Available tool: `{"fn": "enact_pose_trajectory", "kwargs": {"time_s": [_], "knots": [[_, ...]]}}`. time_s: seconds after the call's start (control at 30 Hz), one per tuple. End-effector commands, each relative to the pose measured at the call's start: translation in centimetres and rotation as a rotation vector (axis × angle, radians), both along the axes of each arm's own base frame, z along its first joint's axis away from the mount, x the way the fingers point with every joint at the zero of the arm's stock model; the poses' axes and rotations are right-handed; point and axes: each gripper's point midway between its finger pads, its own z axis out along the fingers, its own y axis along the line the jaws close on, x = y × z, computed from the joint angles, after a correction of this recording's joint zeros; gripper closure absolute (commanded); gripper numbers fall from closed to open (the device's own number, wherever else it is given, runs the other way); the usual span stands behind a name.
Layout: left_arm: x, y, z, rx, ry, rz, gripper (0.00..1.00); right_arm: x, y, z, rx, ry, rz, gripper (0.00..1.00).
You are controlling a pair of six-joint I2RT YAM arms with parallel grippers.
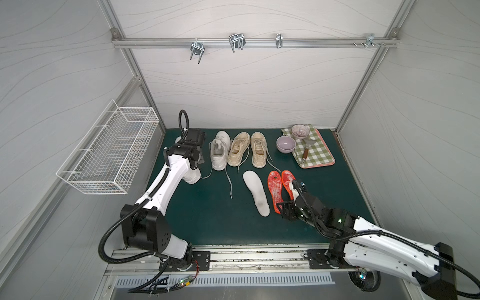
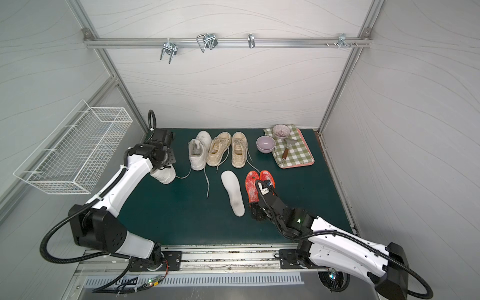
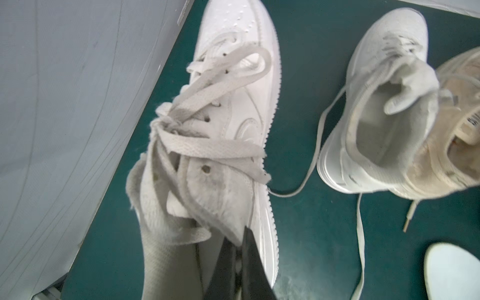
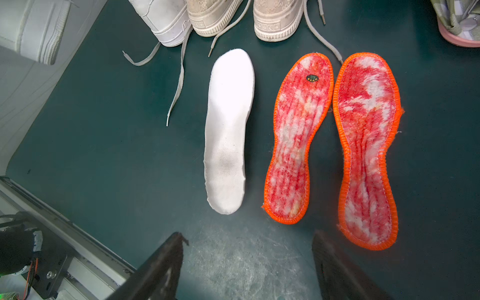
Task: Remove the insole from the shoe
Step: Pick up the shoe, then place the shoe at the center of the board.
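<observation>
A white laced shoe [image 3: 233, 104] lies close to the left wall; in a top view only its heel [image 2: 163, 176] shows under the left arm. My left gripper [image 3: 240, 233] is shut on the edge of this shoe's opening. A grey woven strip [image 3: 166, 259] runs beside the fingers; I cannot tell whether it is the insole or lining. A white insole [image 1: 255, 193] [image 4: 228, 130] and two orange-red insoles [image 1: 275, 189] [image 4: 298, 137] [image 4: 366, 148] lie flat on the green mat. My right gripper [image 1: 284, 209] [image 4: 249, 236] hovers open near their heel ends, holding nothing.
A second white shoe [image 1: 219, 153] [image 3: 376, 104] and two beige shoes [image 1: 237, 149] [image 1: 258, 149] stand in a row at the back, laces trailing forward. A checked cloth on a pink tray [image 1: 319, 163] with two bowls and a spatula sits back right. A wire basket [image 1: 109, 155] hangs on the left wall.
</observation>
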Motion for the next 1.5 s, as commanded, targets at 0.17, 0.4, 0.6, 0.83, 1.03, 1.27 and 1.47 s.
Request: {"fn": "enact_pose_trajectory", "kwargs": {"time_s": [0.17,0.4,0.6,0.83,1.03,1.27,1.47], "knots": [[-5.6,-3.7,-0.4,-0.124,-0.124,-0.066,1.00,0.2,0.0,0.7,0.022,-0.003,-0.007,0.20],[-9.7,-6.6,-2.9,-0.267,-0.076,-0.145,1.00,0.4,0.8,0.7,0.011,0.006,0.010,0.19],[-10.2,-10.7,-5.4,-0.349,-0.047,-0.203,1.00,0.8,1.4,0.7,0.003,0.013,0.009,0.19],[-10.4,-15.7,-8.2,-0.391,0.024,-0.301,1.00,0.7,1.2,0.6,0.001,0.015,0.001,0.18],[-10.8,-18.4,-8.8,-0.455,0.028,-0.352,0.85,0.7,1.1,0.4,-0.007,0.017,-0.002,0.19],[-12.5,-19.5,-8.0,-0.515,0.068,-0.425,0.61,0.9,1.8,0.4,-0.013,0.022,0.012,0.19],[-13.9,-13.7,-6.2,-0.410,-0.048,-0.328,0.43,1.2,3.2,0.7,-0.006,0.024,0.051,0.19]]}}
